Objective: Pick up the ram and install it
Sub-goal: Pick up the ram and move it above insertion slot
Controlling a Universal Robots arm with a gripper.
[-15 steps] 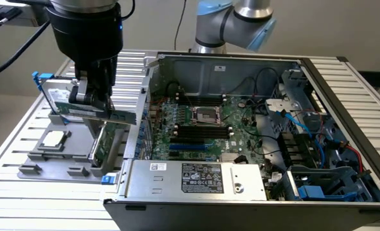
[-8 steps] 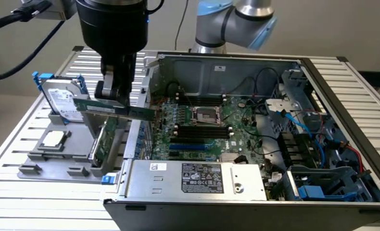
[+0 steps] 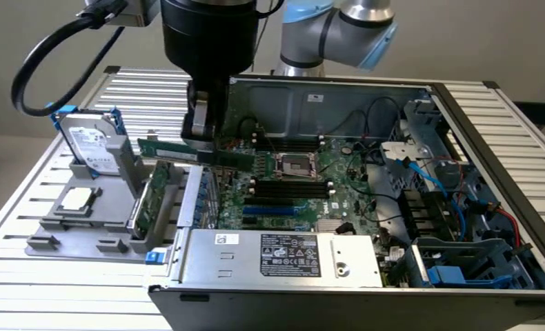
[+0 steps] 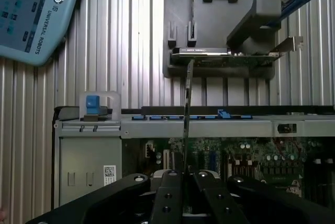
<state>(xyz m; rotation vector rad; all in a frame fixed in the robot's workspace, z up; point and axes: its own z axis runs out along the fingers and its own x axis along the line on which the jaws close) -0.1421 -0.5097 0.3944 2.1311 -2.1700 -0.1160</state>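
Observation:
My gripper point(image 3: 205, 146) hangs above the open computer case's wall on the exterior view's left, shut on the ram point(image 3: 176, 151). The ram is a long green stick with black chips, held level and lengthwise, its ends sticking out on both sides of the fingers. In the wrist view the ram point(image 4: 187, 103) shows edge-on as a thin dark strip running away from the gripper point(image 4: 184, 176), over the case wall. The black memory slots point(image 3: 291, 187) lie on the motherboard point(image 3: 346, 200) below, toward the exterior view's right of the ram.
A grey fixture tray point(image 3: 61, 234) beside the case holds a hard drive point(image 3: 93, 148), a processor chip point(image 3: 77, 200) and an upright green expansion card point(image 3: 148, 203). The power supply box point(image 3: 282, 256) fills the case's near corner. A teach pendant point(image 4: 31, 12) lies on the slatted table.

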